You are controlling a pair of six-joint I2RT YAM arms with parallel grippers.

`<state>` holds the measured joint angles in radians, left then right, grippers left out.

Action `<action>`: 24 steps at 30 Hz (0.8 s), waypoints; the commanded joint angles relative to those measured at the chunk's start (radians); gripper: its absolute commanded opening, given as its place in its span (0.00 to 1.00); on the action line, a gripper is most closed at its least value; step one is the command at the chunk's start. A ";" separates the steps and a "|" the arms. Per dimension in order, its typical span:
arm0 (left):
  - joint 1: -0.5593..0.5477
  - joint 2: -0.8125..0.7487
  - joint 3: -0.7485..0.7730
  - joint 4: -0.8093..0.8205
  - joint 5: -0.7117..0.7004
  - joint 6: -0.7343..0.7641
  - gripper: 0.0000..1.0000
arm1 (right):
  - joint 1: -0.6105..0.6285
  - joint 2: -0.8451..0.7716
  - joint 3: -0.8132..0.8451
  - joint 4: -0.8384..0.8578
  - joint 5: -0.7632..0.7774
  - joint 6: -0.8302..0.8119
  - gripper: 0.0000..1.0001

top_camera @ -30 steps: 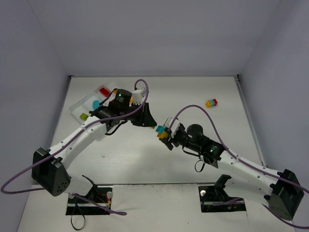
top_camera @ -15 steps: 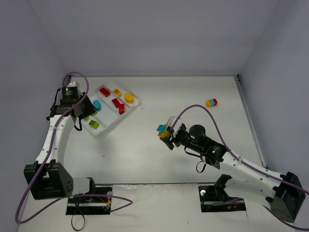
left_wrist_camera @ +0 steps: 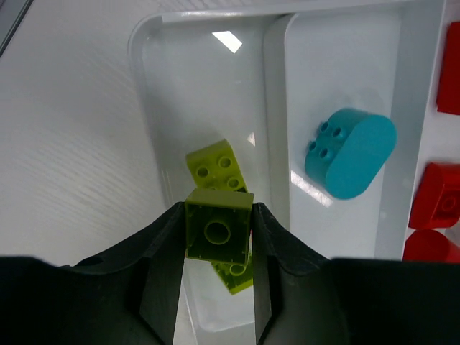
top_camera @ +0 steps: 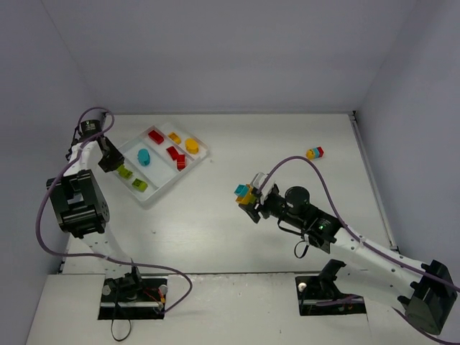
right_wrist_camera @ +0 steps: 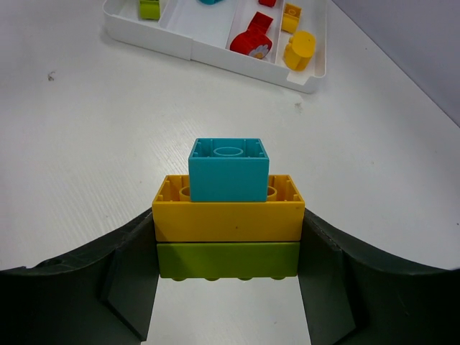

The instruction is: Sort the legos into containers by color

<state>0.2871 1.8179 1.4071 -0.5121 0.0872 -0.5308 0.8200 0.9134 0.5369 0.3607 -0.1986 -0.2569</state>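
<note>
L arm: left claw (left_wrist_camera: 215, 241) was clamped narrow on a single lime brick (left_wrist_camera: 219, 228), pinching its two side faces, underside toward the wrist cam. It hung over the leftmost compartment of the white tray (top_camera: 159, 177), near that lane's end wall. Right spot imo: two lime bricks (left_wrist_camera: 215, 164) lay in there, so colour matched. Couldn't tell height above the tray floor. Release looked like the step in hand.

Next lane: one teal oval brick (left_wrist_camera: 351, 152), lying flat, apart from the walls. Third lane: red bricks (top_camera: 172, 152). Fourth, rightmost: yellow pcs (top_camera: 192, 145), one of them round. So each lane = one colour, nothing mixed as far as visible.

Mid tabletop (top_camera: 215, 237): right claw (right_wrist_camera: 228, 248) held a 3-layer cluster (right_wrist_camera: 228, 208) up off the surface, well apart from the tray. Teal cube on top, yellow brick in the middle, lime at the bottom. Jaws gripped the yellow + lime layers from the sides, teal top free. Prob held that way so the other arm can pull pcs off one by one, since it can't go in any lane as one lump.

Far right, near the back edge: small loose cluster (top_camera: 315, 152) on the tabletop, yellow + red visible, rest too small to tell. Needs splitting too.

Est: over half sorted, two clusters to go.
</note>
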 commanded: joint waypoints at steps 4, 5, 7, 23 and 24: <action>-0.005 0.076 0.148 0.052 -0.053 -0.017 0.28 | 0.007 0.008 0.031 0.060 -0.018 0.004 0.00; -0.003 0.086 0.164 0.058 -0.053 -0.017 0.33 | 0.005 0.012 0.031 0.060 -0.018 0.004 0.00; -0.005 0.109 0.181 0.052 -0.067 -0.023 0.43 | 0.005 0.024 0.034 0.061 -0.018 0.002 0.00; -0.142 -0.318 0.012 0.050 0.167 -0.037 0.66 | 0.007 0.010 0.005 0.107 -0.085 -0.015 0.00; -0.166 -0.362 -0.044 0.093 0.227 -0.035 0.67 | 0.007 0.008 0.005 0.107 -0.090 -0.018 0.00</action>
<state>0.2077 1.6695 1.3941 -0.4896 0.1467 -0.5587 0.8200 0.9504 0.5362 0.3584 -0.2501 -0.2623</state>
